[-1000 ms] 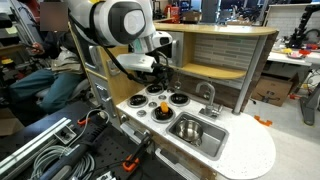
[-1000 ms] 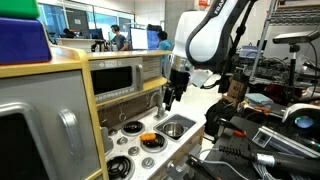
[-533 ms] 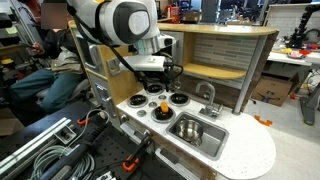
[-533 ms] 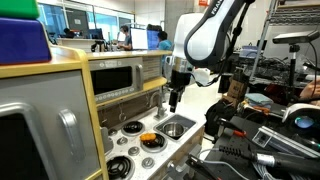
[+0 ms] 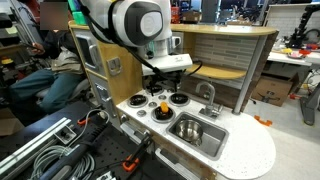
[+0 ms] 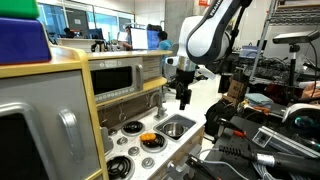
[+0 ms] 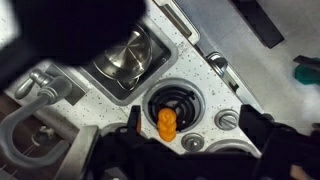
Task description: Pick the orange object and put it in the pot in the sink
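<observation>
In an exterior view my gripper (image 5: 163, 82) hangs in the air above the white toy-kitchen worktop (image 5: 245, 150), touching nothing. The orange object (image 5: 163, 107) lies below my jaws among the black burners (image 5: 178, 98). The steel sink (image 5: 210, 140) lies lower still and off to one side of my jaws, past the burners, with the curved tap (image 5: 207, 95) at its edge. My jaws are parted.

In the exterior view from the opposite end, my gripper (image 6: 184, 98) points straight down, clear of the worktop. The orange object sits farther out to the left on a burner, and the sink is beneath my jaws. My fingers look slim and stand wide apart.

In the wrist view the orange object (image 7: 167, 122) rests on a round black burner (image 7: 175, 100), near my jaws and untouched. Beyond it, farther from my jaws, the shiny pot (image 7: 128, 58) stands inside the sink (image 7: 120, 88). The tap (image 7: 22, 128) curves at the side. Two silver knobs (image 7: 228, 120) sit just beside the burner. My own fingers are only dark blurs.
</observation>
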Controlling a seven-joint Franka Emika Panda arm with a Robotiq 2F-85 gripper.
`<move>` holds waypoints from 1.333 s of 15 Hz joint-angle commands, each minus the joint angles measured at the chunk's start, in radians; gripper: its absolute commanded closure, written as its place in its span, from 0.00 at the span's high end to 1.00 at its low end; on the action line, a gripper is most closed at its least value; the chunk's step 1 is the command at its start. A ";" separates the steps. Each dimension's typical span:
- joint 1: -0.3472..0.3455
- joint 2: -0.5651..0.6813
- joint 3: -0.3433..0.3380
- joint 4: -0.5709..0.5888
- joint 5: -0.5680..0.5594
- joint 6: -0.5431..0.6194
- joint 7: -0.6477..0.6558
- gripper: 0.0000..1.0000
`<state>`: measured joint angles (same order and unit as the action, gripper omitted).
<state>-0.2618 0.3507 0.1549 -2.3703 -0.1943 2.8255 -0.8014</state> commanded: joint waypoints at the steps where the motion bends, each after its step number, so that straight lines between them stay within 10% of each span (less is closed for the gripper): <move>1: -0.062 0.029 0.063 0.065 0.081 -0.128 -0.253 1.00; 7: 0.015 0.015 -0.011 0.023 0.070 -0.060 -0.158 1.00; 20: 0.112 0.427 -0.008 0.256 -0.022 0.360 -0.060 1.00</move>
<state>-0.1634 0.6854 0.1559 -2.1925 -0.1741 3.0710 -0.8978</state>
